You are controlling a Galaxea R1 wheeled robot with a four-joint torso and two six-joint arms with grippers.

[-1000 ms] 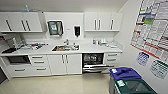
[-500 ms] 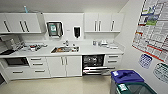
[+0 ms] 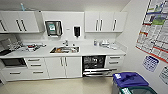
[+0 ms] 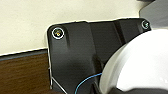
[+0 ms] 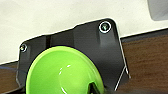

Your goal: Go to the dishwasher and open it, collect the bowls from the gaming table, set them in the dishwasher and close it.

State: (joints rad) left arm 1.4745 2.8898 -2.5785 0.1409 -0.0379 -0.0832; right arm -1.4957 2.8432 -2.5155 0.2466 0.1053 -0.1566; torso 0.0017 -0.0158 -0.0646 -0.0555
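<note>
The dishwasher [image 3: 94, 65] stands open, its door folded down toward the camera.

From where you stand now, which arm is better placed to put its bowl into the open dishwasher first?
Probably right, though only slightly. The open dishwasher lies to the right of the middle in the head view. The right wrist view shows a green bowl, the left wrist view a white bowl. Both bowls seem carried, so neither side is free.
</note>
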